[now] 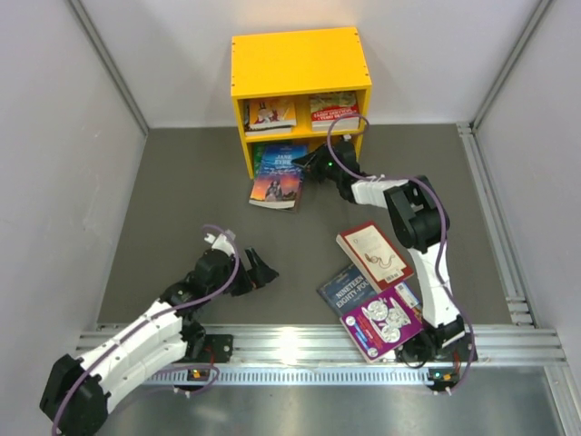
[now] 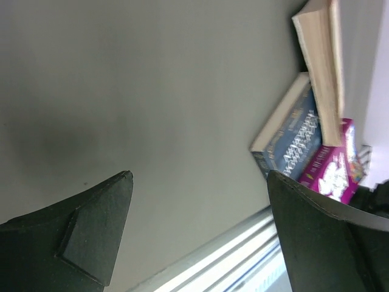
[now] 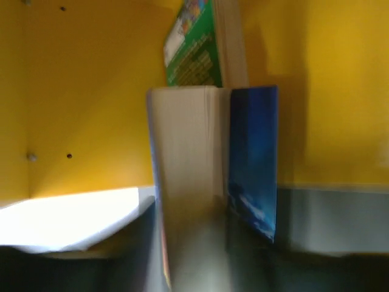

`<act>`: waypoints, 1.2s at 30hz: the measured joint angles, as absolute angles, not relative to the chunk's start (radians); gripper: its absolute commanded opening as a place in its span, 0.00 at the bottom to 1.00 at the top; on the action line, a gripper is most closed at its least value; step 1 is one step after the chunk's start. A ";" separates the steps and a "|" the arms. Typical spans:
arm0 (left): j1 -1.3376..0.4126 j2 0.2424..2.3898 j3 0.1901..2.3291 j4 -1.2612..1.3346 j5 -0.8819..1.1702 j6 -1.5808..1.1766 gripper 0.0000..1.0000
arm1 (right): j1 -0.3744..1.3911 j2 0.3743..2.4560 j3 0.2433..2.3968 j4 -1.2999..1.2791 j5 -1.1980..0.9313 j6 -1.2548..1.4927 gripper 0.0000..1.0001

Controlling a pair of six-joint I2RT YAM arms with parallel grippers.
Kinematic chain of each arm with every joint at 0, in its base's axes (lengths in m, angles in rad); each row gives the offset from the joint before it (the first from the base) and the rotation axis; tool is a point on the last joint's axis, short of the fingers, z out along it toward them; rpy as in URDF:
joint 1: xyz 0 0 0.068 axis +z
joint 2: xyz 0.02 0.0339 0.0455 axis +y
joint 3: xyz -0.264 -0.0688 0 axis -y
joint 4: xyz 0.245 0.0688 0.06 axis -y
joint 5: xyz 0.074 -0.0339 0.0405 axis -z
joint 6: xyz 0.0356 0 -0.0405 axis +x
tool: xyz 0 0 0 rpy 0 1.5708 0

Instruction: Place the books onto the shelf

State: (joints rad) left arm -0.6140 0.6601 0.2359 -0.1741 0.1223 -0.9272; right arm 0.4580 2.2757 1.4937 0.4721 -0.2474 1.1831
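The yellow shelf (image 1: 300,64) stands at the back with books in both upper compartments (image 1: 270,113). A green book (image 3: 194,52) leans in the lower left compartment. A blue book (image 1: 283,163) lies half out of that compartment, its cover orange at the bottom. My right gripper (image 1: 311,165) is at its right edge, partly open around the blue book (image 3: 252,152); the page block fills the space between the jaws. Three books lie loose at front right: red-cream (image 1: 374,254), dark blue (image 1: 349,291), purple (image 1: 383,322). My left gripper (image 1: 259,271) hangs open over bare mat.
An aluminium rail (image 1: 318,345) runs along the near edge and another (image 1: 495,227) up the right side. White walls close in left, right and back. The left wrist view shows the loose dark blue book (image 2: 292,137) and purple book (image 2: 334,167) at its right.
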 measured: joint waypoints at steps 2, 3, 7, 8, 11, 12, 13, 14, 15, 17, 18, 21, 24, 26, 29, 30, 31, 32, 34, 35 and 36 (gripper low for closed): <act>-0.614 0.710 0.232 -0.143 0.120 -0.924 0.95 | 0.458 2.308 1.537 0.475 -0.250 1.201 0.69; -0.614 0.746 0.228 -0.122 0.119 -0.924 0.95 | 0.458 2.317 1.545 0.476 -0.255 1.200 0.72; -0.613 0.829 0.218 -0.046 0.123 -0.926 0.94 | 0.458 2.317 1.536 0.490 -0.277 1.197 0.80; -0.613 0.839 0.217 -0.034 0.124 -0.928 0.94 | 0.457 2.313 1.521 0.499 -0.281 1.193 0.80; -0.613 0.870 0.210 0.022 0.127 -0.933 0.94 | 0.455 2.281 1.438 0.536 -0.316 1.172 0.80; -0.613 0.879 0.210 0.036 0.127 -0.933 0.94 | 0.455 2.263 1.404 0.540 -0.328 1.169 0.80; -0.613 0.890 0.210 0.049 0.126 -0.933 0.93 | 0.454 2.245 1.371 0.542 -0.339 1.168 0.80; -0.613 0.905 0.210 0.065 0.125 -0.933 0.93 | 0.453 2.225 1.331 0.551 -0.348 1.165 0.81; -0.613 0.920 0.214 0.078 0.121 -0.931 0.93 | 0.451 2.210 1.302 0.555 -0.356 1.163 0.81; -0.613 0.964 0.235 0.090 0.112 -0.923 0.91 | 0.447 2.176 1.241 0.561 -0.366 1.158 0.81; -0.613 0.994 0.253 0.097 0.107 -0.916 0.90 | 0.447 2.164 1.222 0.561 -0.369 1.153 0.81; -0.612 1.114 0.319 0.120 0.089 -0.898 0.78 | 0.447 2.141 1.197 0.558 -0.379 1.139 0.81; -0.611 1.261 0.401 0.148 0.082 -0.877 0.56 | 0.446 2.140 1.200 0.555 -0.387 1.126 0.81; -0.610 1.380 0.491 0.135 0.072 -0.860 0.46 | 0.444 2.140 1.214 0.533 -0.394 1.121 0.80; -0.610 1.568 0.664 0.119 0.048 -0.839 0.43 | 0.444 2.141 1.252 0.508 -0.408 1.118 0.80; -0.610 1.612 0.713 0.115 0.036 -0.836 0.42 | 0.444 2.141 1.264 0.507 -0.413 1.118 0.80; -0.610 1.653 0.758 0.109 0.022 -0.834 0.40 | 0.444 2.141 1.276 0.506 -0.416 1.118 0.80; -0.610 1.681 0.788 0.104 0.008 -0.836 0.36 | 0.444 2.142 1.292 0.506 -0.420 1.118 0.80; -0.610 1.733 0.846 0.097 -0.023 -0.838 0.31 | 0.444 2.143 1.315 0.504 -0.425 1.118 0.80; -0.610 1.750 0.868 0.093 -0.036 -0.839 0.28 | 0.444 2.143 1.324 0.504 -0.427 1.117 0.81; -0.611 1.765 0.887 0.085 -0.050 -0.841 0.24 | 0.445 2.144 1.333 0.505 -0.431 1.116 0.81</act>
State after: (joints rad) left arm -0.6106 1.7653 0.8867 0.0849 -0.0502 -0.8413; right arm 0.4454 2.1445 1.3334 0.5045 -0.4309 1.1160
